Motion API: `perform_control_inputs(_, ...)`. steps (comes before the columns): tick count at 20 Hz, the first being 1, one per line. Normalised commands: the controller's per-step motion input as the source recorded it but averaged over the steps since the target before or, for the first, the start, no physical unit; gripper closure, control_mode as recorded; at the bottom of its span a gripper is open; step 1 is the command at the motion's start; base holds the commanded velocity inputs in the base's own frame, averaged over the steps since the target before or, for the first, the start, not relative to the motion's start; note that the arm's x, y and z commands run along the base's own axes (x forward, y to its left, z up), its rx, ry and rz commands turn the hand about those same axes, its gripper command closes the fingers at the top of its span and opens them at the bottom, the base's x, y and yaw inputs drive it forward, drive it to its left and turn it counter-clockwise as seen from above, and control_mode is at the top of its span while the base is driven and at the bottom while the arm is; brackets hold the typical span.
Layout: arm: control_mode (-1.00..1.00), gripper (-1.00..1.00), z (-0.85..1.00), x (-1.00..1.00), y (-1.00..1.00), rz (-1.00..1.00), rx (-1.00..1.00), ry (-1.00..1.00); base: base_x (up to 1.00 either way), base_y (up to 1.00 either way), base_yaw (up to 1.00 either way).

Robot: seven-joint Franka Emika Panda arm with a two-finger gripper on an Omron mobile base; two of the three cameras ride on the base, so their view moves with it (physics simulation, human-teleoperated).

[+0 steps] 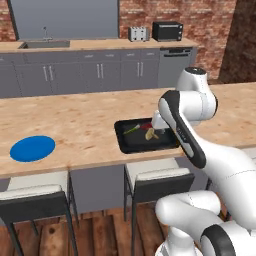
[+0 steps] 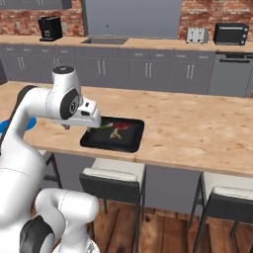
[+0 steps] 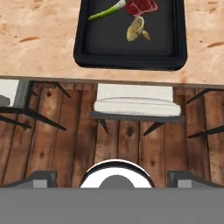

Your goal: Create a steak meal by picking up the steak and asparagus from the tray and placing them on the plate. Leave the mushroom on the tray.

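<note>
Altogether — one steak (image 3: 141, 6), one asparagus (image 3: 106, 11), one mushroom (image 3: 135, 29) — tray (image 3: 131, 61).

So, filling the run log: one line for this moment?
steak, asparagus, mushroom: on tray | plate: bare | gripper: open, holding nothing

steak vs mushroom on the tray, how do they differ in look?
Colour: the steak is dark red, the mushroom yellowish-tan. Shape: the steak is a flat chunk, the mushroom a lumpy cap with a small stub. Place: in the hand view the steak lies nearer the tray's far rim than the mushroom. Both are similar in size, close together beside the asparagus.
</note>
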Motion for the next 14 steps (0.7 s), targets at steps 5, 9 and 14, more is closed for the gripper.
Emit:
perform_control_inputs(5,1.00,-1.00,0.00,0.00,0.00,0.00,0.00,0.00,-0.01,1.00,0.00)
perform_control_inputs(9,1.00,-1.00,0.00,0.00,0.00,0.00,0.00,0.00,0.11,0.73,-0.01)
perform_control_inputs(14,1.00,-1.00,0.00,0.00,0.00,0.00,0.00,0.00,0.41,0.17,-0.05)
